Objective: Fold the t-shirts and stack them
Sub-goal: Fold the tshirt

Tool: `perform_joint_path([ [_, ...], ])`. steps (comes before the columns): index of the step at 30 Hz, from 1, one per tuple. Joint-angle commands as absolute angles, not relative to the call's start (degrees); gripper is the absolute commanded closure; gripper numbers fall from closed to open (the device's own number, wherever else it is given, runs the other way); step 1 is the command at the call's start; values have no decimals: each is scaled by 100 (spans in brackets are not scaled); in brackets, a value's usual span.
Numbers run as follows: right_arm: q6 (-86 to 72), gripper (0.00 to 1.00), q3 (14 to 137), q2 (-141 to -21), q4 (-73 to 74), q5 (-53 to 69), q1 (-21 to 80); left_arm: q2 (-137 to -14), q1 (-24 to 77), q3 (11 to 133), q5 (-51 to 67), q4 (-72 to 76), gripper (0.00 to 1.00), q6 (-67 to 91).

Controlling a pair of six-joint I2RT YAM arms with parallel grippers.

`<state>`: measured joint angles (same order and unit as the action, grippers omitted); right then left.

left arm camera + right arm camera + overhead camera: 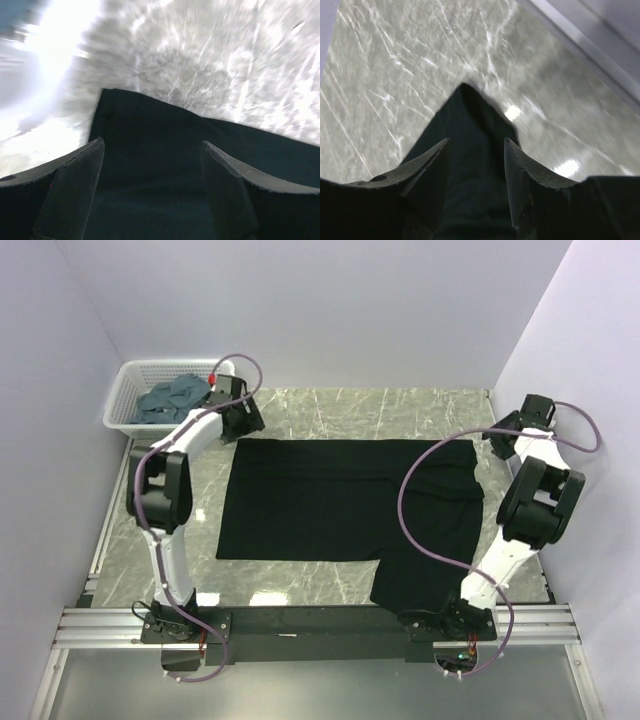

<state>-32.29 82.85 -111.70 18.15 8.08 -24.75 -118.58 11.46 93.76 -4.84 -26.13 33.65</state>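
Top external view: black t-shirt (340, 500) lay spread flat on the marble table (380, 410). Its near-right part reached the front edge, partly crossed by the right arm's cable (420, 530). At the far-left corner the left gripper (152, 142) hung w/ fingers wide apart, nothing pinched; that wrist pic was blurred, w/ glare at left. At the far-right corner the right gripper (476, 140) also stood parted, cloth corner peaking beyond the tips; contact w/ pads unclear. The blue-grey t-shirts (172, 398) sat bunched in the white basket (125, 390), far left; count unclear.
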Motion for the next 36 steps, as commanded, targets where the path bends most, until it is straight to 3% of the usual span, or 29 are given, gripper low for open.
perform_joint_path([
  [1, -3006, 46, 8139, -10417, 2275, 107, -2198, -11058, 1195, 9229, -896, -2759, 16, 3314],
  [7, -2848, 51, 7683, -9468, 2988, -1070, -1006, -9891, 1301, 8334, -1213, -2769, 17, 3173],
  [17, -3041, 55, 5768, -8429, 2602, -581, -36, -8684, 1423, 6840, -1423, -2506, 16, 2945],
  [25, -3418, 55, 4730, -7893, 1943, -265, -359, -8358, 1556, 6732, -1714, -2408, 16, 2637],
  [31, -4201, 39, 3710, -7384, 731, 571, -1580, -8394, 1556, 6750, -1810, -2435, 16, 2566],
  [36, -4253, 38, 3691, -7593, 439, 738, -1854, -8490, 1547, 6776, -1802, -2461, 16, 2558],
])
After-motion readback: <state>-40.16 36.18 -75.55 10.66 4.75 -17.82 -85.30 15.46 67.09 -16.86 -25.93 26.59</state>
